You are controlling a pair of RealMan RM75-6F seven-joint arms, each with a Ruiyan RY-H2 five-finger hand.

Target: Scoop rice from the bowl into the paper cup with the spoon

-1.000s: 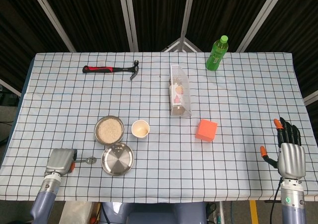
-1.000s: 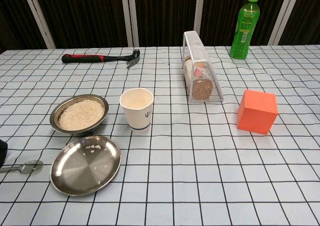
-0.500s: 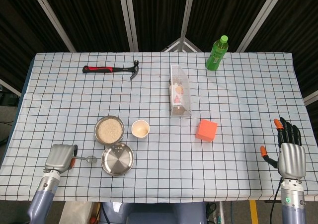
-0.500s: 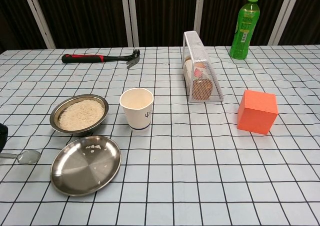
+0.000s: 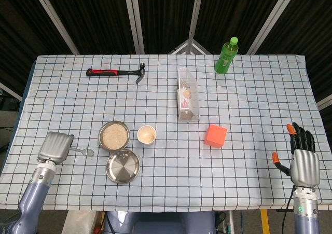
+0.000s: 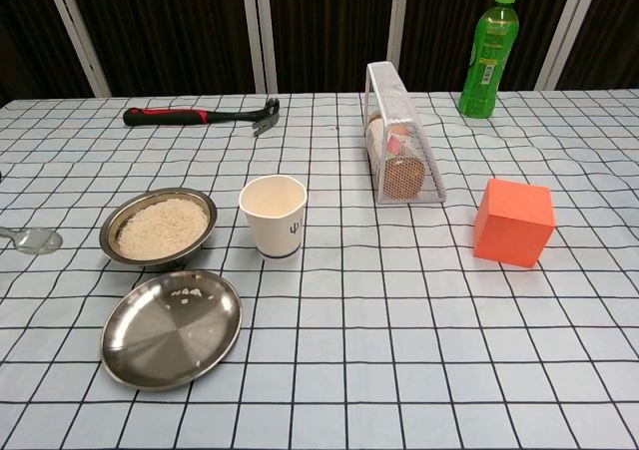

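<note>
Gripping the spoon (image 5: 82, 151) just left of the rice bowl (image 5: 114, 136) and paper cup (image 5: 147, 135), the left hand (image 5: 53, 147) stays curled while the right hand (image 5: 302, 161) rests empty, fingers spread.

One spoon (image 5: 83, 151), one rice bowl (image 5: 114, 135), one paper cup (image 5: 147, 135), one steel plate (image 5: 123, 166), one hammer (image 5: 115, 72), one wire rack (image 5: 188, 94), one green bottle (image 5: 226, 55), one orange block (image 5: 215, 136).
</note>
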